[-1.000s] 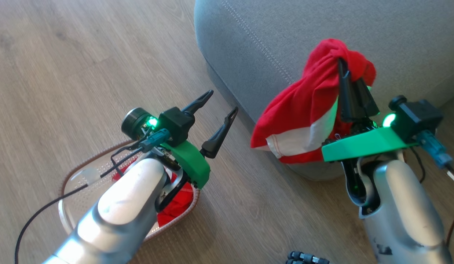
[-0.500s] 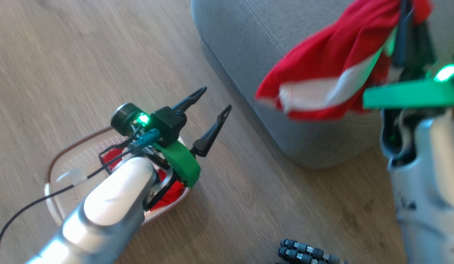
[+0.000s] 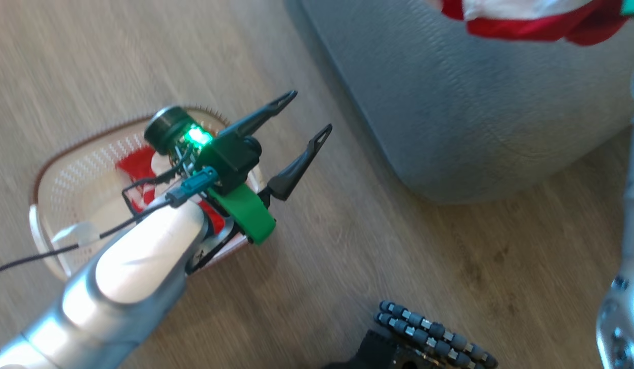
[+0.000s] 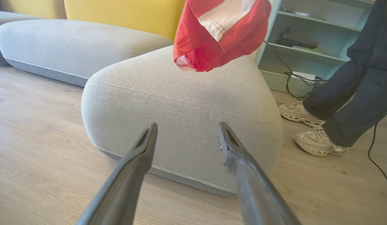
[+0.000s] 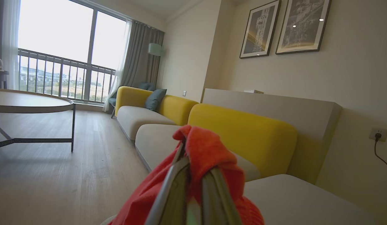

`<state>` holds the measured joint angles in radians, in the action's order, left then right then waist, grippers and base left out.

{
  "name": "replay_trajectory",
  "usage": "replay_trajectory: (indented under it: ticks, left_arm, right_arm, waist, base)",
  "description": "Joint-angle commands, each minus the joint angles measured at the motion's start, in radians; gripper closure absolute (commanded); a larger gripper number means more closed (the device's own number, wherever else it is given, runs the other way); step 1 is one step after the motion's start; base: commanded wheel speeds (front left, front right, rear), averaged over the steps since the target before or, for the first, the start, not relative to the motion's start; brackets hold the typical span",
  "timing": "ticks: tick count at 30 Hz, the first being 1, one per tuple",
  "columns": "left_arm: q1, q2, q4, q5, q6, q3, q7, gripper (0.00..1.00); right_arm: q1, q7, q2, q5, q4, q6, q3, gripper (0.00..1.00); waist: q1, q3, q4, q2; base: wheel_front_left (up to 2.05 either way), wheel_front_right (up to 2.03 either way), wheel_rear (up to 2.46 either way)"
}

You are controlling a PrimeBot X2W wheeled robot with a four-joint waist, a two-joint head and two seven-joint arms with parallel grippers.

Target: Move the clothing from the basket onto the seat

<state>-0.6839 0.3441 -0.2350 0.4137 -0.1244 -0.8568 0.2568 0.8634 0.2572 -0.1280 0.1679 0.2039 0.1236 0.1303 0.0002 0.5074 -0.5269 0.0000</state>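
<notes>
Your right gripper (image 5: pixel 195 168) has raised the clothing (image 4: pixel 218 37) over the seat (image 4: pixel 181 103), clamped tight on it; your left gripper (image 3: pixel 309 111) is spread wide, empty.

So the basket (image 3: pixel 71 174) sits on the floor (image 3: pixel 399 241) at the robot's left, with some clothing (image 3: pixel 132 160) lying in it, partly under the left arm. The seat (image 4: pixel 181 103) stands on the floor ahead and right of the basket, apart from it. The left gripper (image 3: pixel 311 111) hangs above the basket's right edge, pointing at the seat's near corner. One garment (image 4: pixel 218 34) hangs above the seat's top, pinched in the right gripper (image 5: pixel 196 168). In the left wrist view, a person's shoes (image 4: pixel 317 142) are on the floor right of the seat, with shelves (image 4: pixel 306 50) behind.
</notes>
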Motion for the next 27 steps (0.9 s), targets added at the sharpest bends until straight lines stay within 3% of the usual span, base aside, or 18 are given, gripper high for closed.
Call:
replay_trajectory:
  ticks: [1, 9, 18, 23, 27]
  left_arm:
    - [-0.044, 0.023, 0.041, -0.001, -0.006, 0.027, 0.005, 0.0]
    - [-0.097, 0.063, 0.074, 0.005, -0.006, 0.008, 0.005, 0.0]
    - [-0.135, 0.072, 0.121, 0.002, -0.006, -0.007, 0.005, 0.0]
    - [-0.134, 0.072, 0.132, 0.004, -0.006, -0.003, 0.005, 0.0]
    - [-0.127, 0.069, 0.132, 0.001, -0.006, 0.0, 0.005, 0.0]
  right_arm:
    - [0.042, 0.005, -0.017, -0.01, -0.014, 0.007, 0.014, 1.0]
    - [0.238, 0.005, -0.103, -0.071, 0.122, 0.007, 0.15, 1.0]
    - [0.443, -0.025, -0.248, -0.197, 0.309, 0.007, 0.355, 1.0]
    - [0.48, -0.078, -0.262, -0.259, 0.374, 0.007, 0.481, 1.0]
    - [0.419, -0.08, -0.214, -0.298, 0.459, 0.007, 0.549, 1.0]
  waist:
    - [-0.0002, 0.056, 0.035, 0.0]
    - [-0.0002, 0.174, 0.093, 0.0]
    - [-0.0002, 0.264, 0.185, 0.0]
    - [-0.0002, 0.291, 0.223, 0.0]
    - [-0.0002, 0.308, 0.243, 0.0]
  base:
    - [0.0, 0.0, 0.0]
    - [0.0, 0.0, 0.0]
    - [0.0, 0.0, 0.0]
    - [0.0, 0.0, 0.0]
    - [0.0, 0.0, 0.0]
